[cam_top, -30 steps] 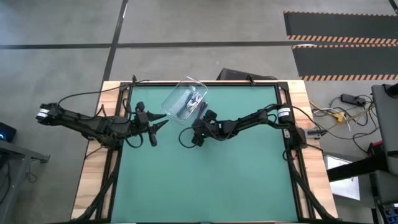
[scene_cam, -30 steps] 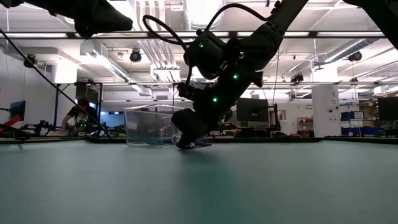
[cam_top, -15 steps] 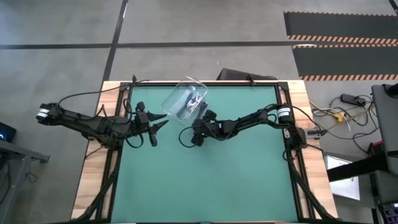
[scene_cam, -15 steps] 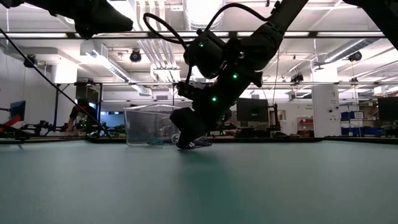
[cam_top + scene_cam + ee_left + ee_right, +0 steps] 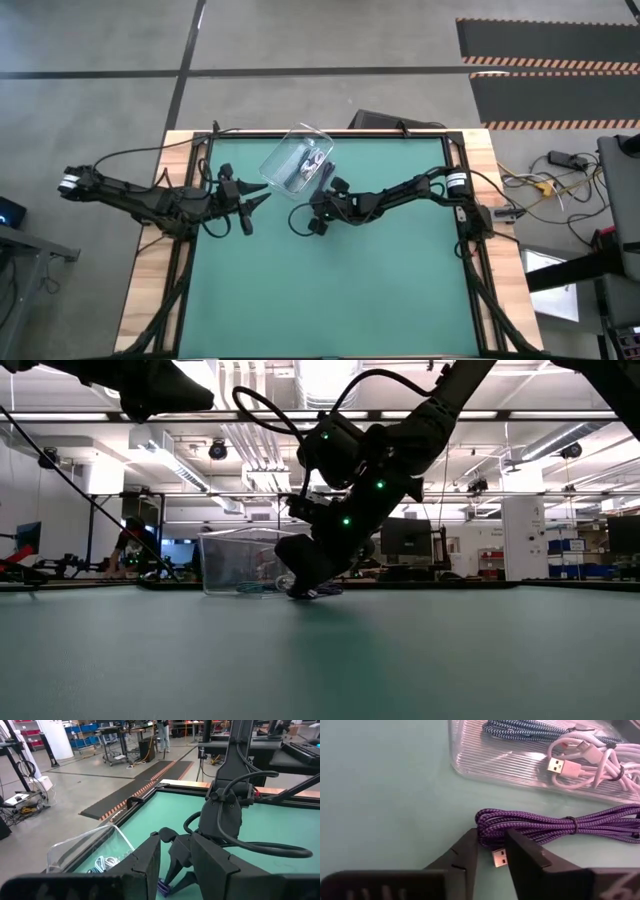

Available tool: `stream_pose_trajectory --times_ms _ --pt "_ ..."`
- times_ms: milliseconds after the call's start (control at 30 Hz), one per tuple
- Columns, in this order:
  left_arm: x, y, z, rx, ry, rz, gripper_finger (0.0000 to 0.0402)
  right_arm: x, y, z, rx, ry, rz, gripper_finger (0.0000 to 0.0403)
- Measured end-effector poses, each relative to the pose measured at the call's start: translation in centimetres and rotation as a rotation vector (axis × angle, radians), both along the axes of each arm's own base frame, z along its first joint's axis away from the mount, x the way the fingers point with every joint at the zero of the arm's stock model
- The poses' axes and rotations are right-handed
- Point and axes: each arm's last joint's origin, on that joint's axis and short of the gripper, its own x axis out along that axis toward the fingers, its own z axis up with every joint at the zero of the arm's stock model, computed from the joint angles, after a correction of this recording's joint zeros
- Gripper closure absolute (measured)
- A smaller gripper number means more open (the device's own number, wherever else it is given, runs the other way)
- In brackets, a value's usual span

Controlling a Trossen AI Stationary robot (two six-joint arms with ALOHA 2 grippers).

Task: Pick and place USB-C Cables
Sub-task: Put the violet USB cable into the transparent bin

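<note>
A purple braided USB-C cable bundle (image 5: pixel 560 825) lies on the green mat just in front of the clear plastic box (image 5: pixel 520 760). My right gripper (image 5: pixel 492 837) has come down on the bundle's looped end and is closing on it. Inside the box lie white cables (image 5: pixel 590 762) and a dark blue braided cable (image 5: pixel 530 729). In the high view my right gripper (image 5: pixel 322 192) is beside the box (image 5: pixel 297 160). My left gripper (image 5: pixel 262 192) hovers open to the left of the box, holding nothing. My right gripper has the looped end (image 5: pixel 487 822) of the purple bundle between its two fingers (image 5: pixel 465 852), coming down at a slant from above. A metal plug (image 5: pixel 498 857) shows in the gap between them. The bundle lies flat on the mat, its length stretching away from the fingers.
The box sits near the table's far edge, left of centre. The right arm's own black wire loops (image 5: pixel 297 220) beside its wrist. Green mat (image 5: pixel 330 290) stretches toward the near edge. A person (image 5: pixel 128 545) is in the room beyond the table.
</note>
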Motion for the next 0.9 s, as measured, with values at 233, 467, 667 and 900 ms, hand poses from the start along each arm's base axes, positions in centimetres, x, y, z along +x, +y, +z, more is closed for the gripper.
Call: stream_pose_trajectory --times_ms 233,467,667,900 --pt "0.00 0.01 0.00 0.001 0.000 0.003 0.0309 -0.02 0.07 -0.08 0.019 0.006 0.017 0.0378" --pt "0.00 0.01 0.00 0.001 0.000 0.003 0.0309 -0.19 0.08 -0.23 0.029 0.023 0.006 0.0393" --pt "0.00 0.01 0.00 0.000 0.000 0.003 0.0309 -0.31 0.12 -0.33 0.030 0.042 0.007 0.0393" --pt "0.00 0.01 0.00 0.000 0.000 0.002 0.0309 -0.87 0.82 0.03 0.068 0.099 0.017 0.0393"
